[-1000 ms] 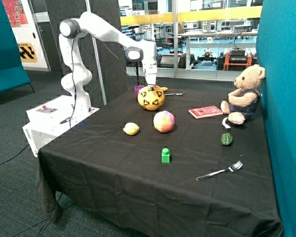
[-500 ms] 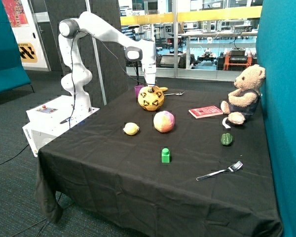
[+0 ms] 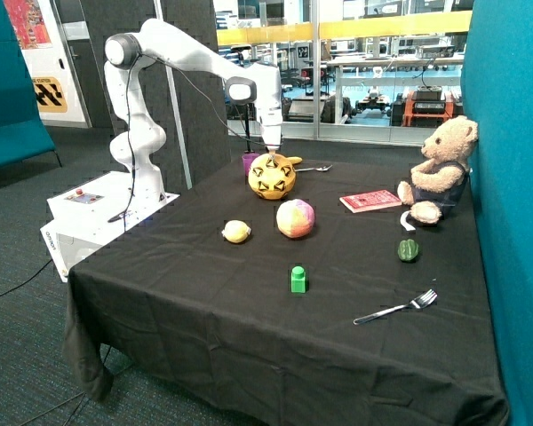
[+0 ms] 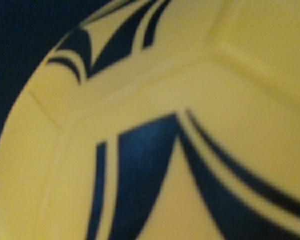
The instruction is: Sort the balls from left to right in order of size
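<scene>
Three balls lie on the black-clothed table (image 3: 204, 302). The large yellow ball with black marks (image 3: 272, 177) sits at the back, near the purple cup. The medium pink-and-orange ball (image 3: 295, 218) lies in front of it. The small yellow ball (image 3: 236, 232) lies beside the medium one, toward the robot's base. My gripper (image 3: 272, 151) is right over the top of the large ball. The wrist view is filled by that ball's yellow surface (image 4: 155, 90) from very close.
A purple cup (image 3: 249, 161) and a spoon (image 3: 314, 168) lie behind the large ball. A red book (image 3: 370, 201) and a teddy bear (image 3: 440, 170) are at the far side. A green block (image 3: 298, 279), a green object (image 3: 408, 250) and a fork (image 3: 395, 309) lie toward the front.
The arm's wrist has shifted slightly up and toward the robot's base above the large ball. The three balls have not moved.
</scene>
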Tool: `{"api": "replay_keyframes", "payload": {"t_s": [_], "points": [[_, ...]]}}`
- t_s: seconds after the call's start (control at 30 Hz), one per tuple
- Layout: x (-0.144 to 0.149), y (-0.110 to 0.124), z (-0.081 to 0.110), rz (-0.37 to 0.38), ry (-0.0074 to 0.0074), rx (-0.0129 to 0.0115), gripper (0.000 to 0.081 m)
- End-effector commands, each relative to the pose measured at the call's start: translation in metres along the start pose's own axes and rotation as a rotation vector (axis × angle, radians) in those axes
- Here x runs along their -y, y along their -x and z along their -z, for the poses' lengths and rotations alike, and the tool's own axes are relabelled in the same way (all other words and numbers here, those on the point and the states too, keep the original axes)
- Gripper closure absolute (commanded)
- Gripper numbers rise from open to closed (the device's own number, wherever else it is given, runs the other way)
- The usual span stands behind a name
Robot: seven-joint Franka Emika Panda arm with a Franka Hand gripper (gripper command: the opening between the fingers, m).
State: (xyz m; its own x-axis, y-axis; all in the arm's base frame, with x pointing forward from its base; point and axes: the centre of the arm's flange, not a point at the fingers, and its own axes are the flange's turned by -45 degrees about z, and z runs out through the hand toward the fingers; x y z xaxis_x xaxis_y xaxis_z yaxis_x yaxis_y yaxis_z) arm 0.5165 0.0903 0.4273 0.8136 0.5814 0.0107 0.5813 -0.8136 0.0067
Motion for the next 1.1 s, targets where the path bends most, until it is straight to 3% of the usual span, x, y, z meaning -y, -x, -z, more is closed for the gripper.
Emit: {"api": "replay_keyframes", "payload": {"t_s": [0.0,0.07,0.53,1.07], "points": [[-0.016,-0.015,0.021,-0.028,-0.0065,0.0108,0.0145],[-0.023,-0.018,0.024,-0.047,-0.0064,0.0109,0.0093],[-0.074,-0.036,0.036,-0.183,-0.0057,0.0113,0.0033],[-0.143,-0.032,0.025,-0.310,-0.0050,0.0117,0.0039]]}}
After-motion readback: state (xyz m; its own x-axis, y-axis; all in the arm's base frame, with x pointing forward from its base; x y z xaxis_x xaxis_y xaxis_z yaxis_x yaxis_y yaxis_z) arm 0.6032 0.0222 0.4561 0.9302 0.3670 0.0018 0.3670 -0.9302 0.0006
